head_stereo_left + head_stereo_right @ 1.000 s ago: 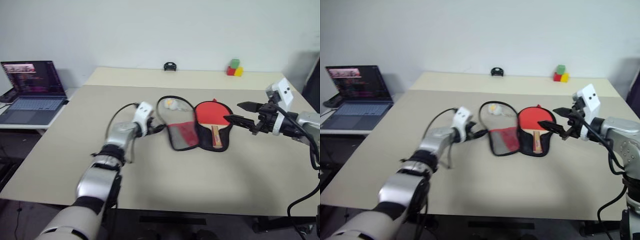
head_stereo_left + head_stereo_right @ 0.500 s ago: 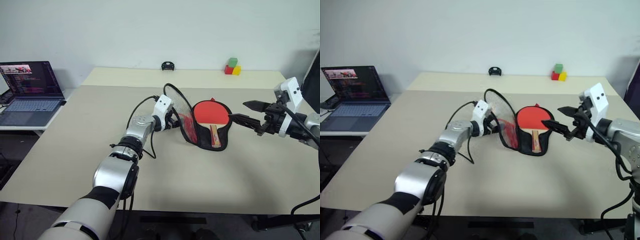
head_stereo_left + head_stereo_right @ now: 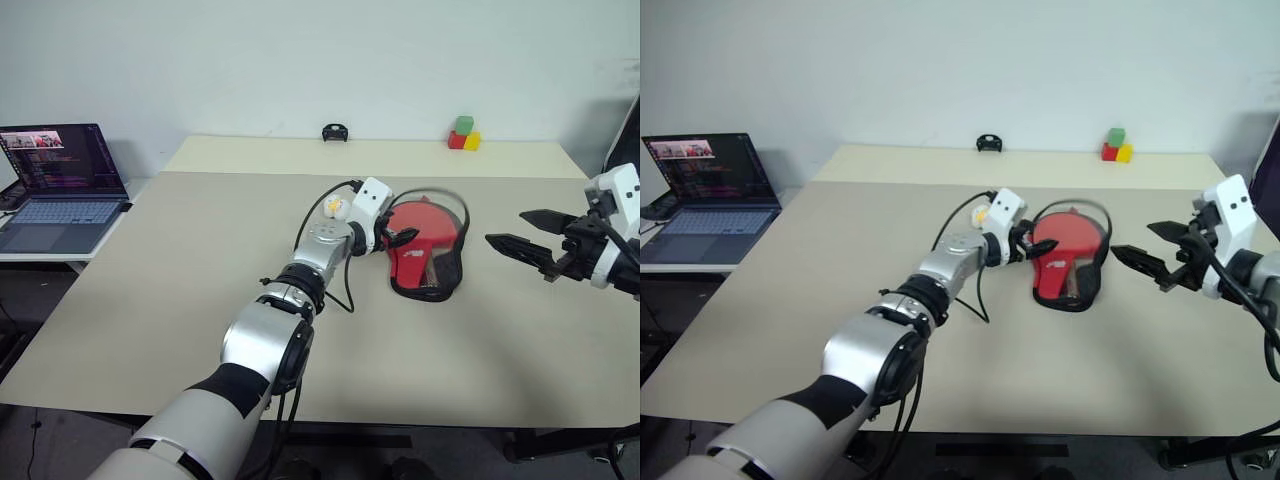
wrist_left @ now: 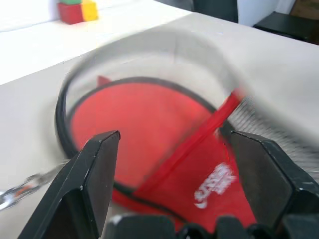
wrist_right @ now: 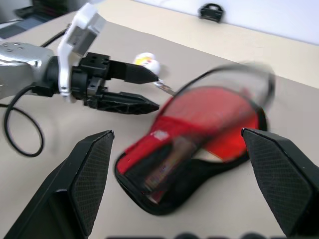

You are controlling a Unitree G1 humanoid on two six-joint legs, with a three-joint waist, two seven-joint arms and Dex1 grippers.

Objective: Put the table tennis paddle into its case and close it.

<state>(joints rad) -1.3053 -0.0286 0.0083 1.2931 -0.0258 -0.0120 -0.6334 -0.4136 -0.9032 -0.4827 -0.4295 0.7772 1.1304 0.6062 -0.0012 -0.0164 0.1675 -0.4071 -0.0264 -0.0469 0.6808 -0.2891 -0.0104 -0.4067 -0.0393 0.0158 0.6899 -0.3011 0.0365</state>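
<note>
The case (image 3: 427,285) lies mid-table, black-rimmed. Its red flap (image 3: 406,262) with a white logo is blurred, coming down over the table tennis paddle (image 5: 224,112). The paddle's red blade still shows at the far end, and the handle is dimly seen through the mesh. My left gripper (image 3: 405,238) is open at the case's left edge, with nothing between its fingers (image 5: 124,74). In the left wrist view those fingers (image 4: 99,164) frame the flap and its logo. My right gripper (image 3: 505,227) hangs open to the right of the case, apart from it.
A white ball (image 3: 338,207) rests just left of the case, behind my left wrist. At the back of the table are coloured blocks (image 3: 465,135) and a small black object (image 3: 336,132). A laptop (image 3: 60,180) stands on a side table at far left.
My left gripper swept right, swinging the case's flap from flat on the left up and over onto the paddle. My right gripper drew back to the right, away from the case.
</note>
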